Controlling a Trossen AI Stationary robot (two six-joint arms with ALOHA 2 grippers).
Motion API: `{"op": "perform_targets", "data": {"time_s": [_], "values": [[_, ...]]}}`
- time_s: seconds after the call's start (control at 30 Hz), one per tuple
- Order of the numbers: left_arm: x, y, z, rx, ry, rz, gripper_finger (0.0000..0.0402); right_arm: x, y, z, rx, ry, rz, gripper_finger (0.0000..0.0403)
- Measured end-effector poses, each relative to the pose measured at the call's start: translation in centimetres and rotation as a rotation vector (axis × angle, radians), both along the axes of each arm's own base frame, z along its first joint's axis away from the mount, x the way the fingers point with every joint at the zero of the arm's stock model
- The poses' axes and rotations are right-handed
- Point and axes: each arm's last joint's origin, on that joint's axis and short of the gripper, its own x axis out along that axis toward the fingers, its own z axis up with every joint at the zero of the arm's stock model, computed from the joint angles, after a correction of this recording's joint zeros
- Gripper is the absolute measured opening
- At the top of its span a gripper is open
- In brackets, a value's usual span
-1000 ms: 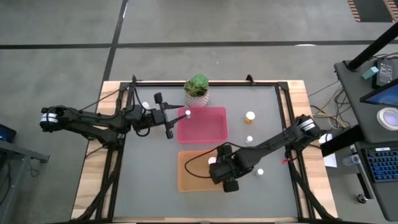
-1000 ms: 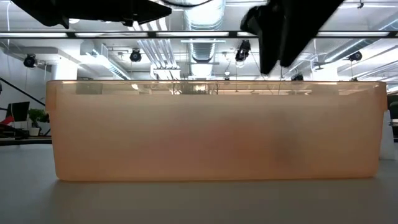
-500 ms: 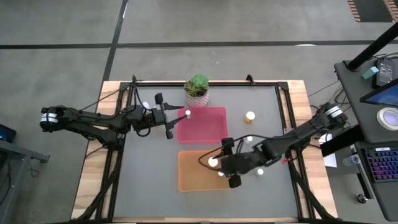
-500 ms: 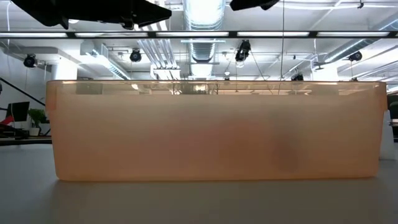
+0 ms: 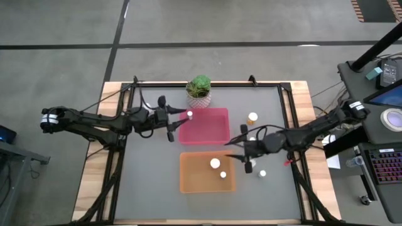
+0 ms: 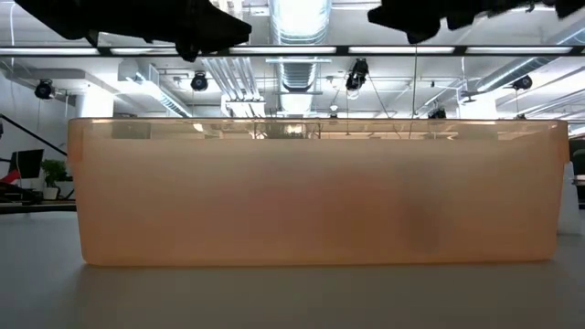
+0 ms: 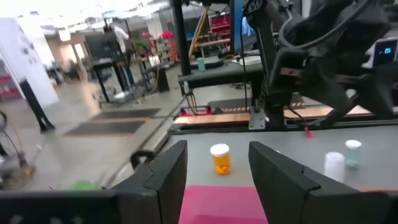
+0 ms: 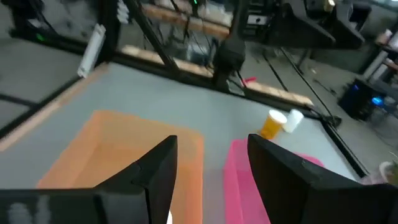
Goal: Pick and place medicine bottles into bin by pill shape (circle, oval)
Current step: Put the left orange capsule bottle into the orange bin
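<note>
Right gripper (image 5: 245, 152) hangs part-open and empty at the orange bin's (image 5: 188, 182) three o'clock, near loose bottles (image 5: 262, 173) it could topple; left gripper (image 5: 168, 119), part-open, empty, idles beside the pink bin (image 5: 220, 135).

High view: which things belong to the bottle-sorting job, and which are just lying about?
Job: orange medicine bottle; white-capped bottle in the orange bin; pink bin.
Lying about: potted plant.
</note>
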Motion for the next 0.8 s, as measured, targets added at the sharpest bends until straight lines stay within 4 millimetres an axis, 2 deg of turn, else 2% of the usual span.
{"op": "perform_targets", "data": {"time_s": [0.17, 0.47, 0.8], "values": [[0.2, 0.0, -0.4, -0.072, 0.007, -0.002, 0.0157, -1.0, -2.3, -1.6, 0.046, -0.068, 0.032, 0.0183], [1.0, 0.1, -1.4, -0.174, 0.032, 0.002, 0.0157, -1.9, -4.9, -2.4, 0.076, -0.206, 0.120, 0.0181], [1.3, 0.5, -2.7, -0.335, 0.096, 0.169, 0.0157, -3.2, -7.3, -4.2, 0.120, -0.285, 0.123, 0.0177]]}}
